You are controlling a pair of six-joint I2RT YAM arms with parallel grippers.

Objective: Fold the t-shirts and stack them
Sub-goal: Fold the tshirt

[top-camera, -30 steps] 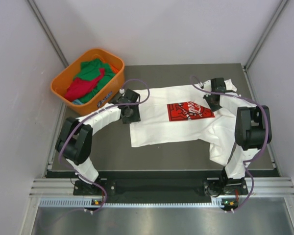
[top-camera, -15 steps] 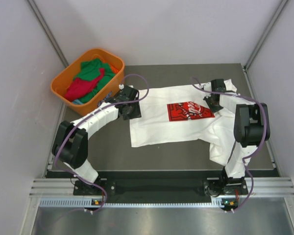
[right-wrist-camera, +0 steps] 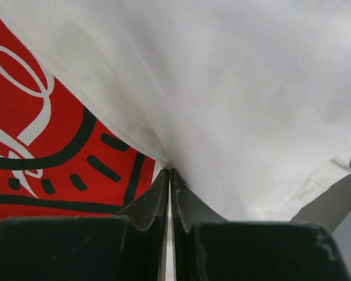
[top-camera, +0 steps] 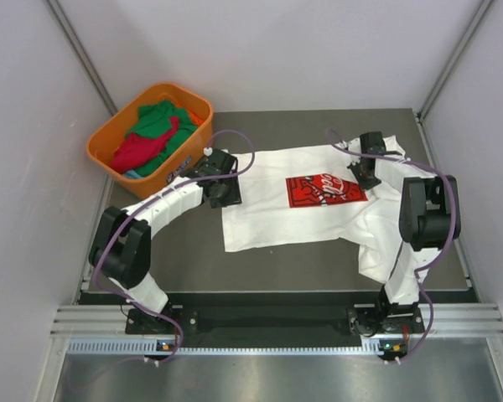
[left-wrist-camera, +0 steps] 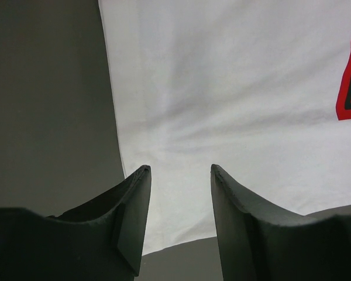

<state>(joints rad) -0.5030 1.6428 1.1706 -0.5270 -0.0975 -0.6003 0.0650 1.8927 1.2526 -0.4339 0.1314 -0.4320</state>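
The white shirt point(top-camera: 268, 213) is seen as soft, matt cloth, faintly creased; its red print point(top-camera: 323, 188) is laid on flatter and smoother. The green shirt point(top-camera: 155, 117) and red shirt point(top-camera: 134, 151) are shown as crumpled matt cloth. The basket point(top-camera: 101, 155) is made of smooth orange plastic with a slight sheen. The table point(top-camera: 184, 251) is surfaced dark and matt; along its near edge a pale metal rail point(top-camera: 268, 316) is fitted. The fingers point(left-wrist-camera: 240, 228) are dark, matt and finely grained.

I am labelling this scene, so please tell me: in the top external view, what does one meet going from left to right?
From the left: orange plastic basket → left gripper → red rectangular print on the white t-shirt → right gripper.
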